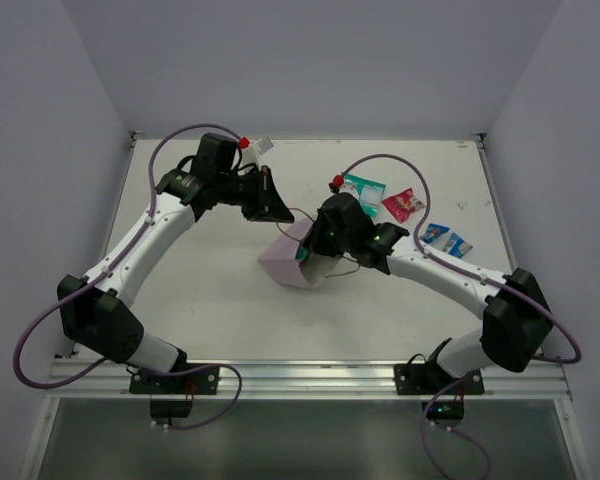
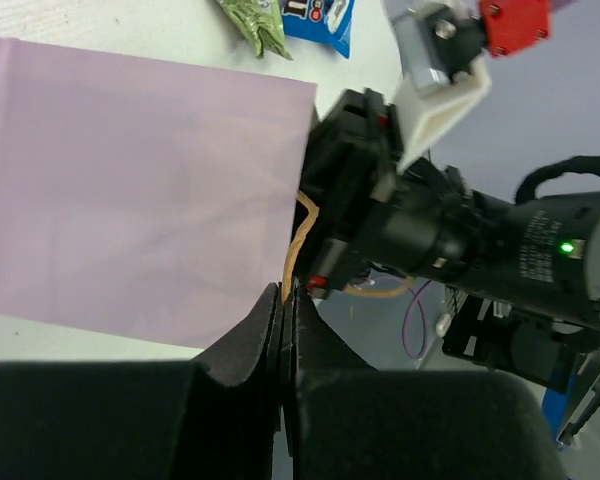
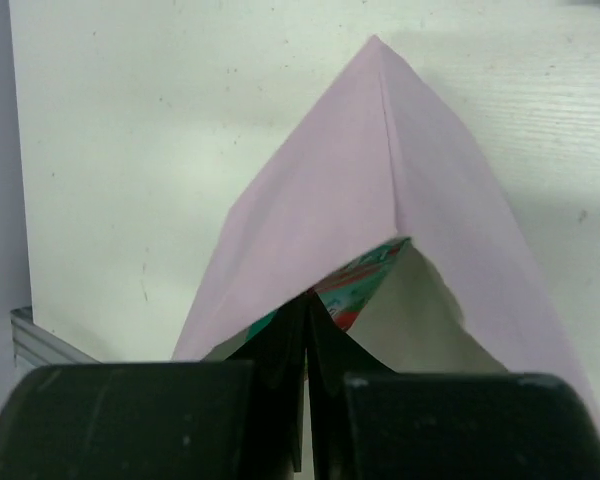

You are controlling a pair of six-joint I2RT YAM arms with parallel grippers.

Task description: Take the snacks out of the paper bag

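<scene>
Closest to me, the two arms rise from the near edge of the table and bend in toward each other over its middle. There the paper bag lies tipped on its side, pale lilac, with its mouth turned toward the right arm.

The right gripper is poked into that mouth. Its fingers are pressed together, and from its own camera they look pinched on the lower edge of a teal-and-red packet that is still inside the bag. How firm the hold is I cannot tell. The bag's top wall tents up over the packet.

Just beyond the bag, the left gripper hangs above the mouth end. Its fingers are fully closed and nip the thin brown cord handle, which runs from the bag's rim up into the fingertips.

Farther back on the right side of the table, four snacks lie apart from the bag. A teal packet is nearest the right gripper's back, a red-pink packet sits just beside it, and two small blue packets lie close together toward the right edge. In the left wrist view, a green packet and a blue wrapper show past the bag's far edge
</scene>
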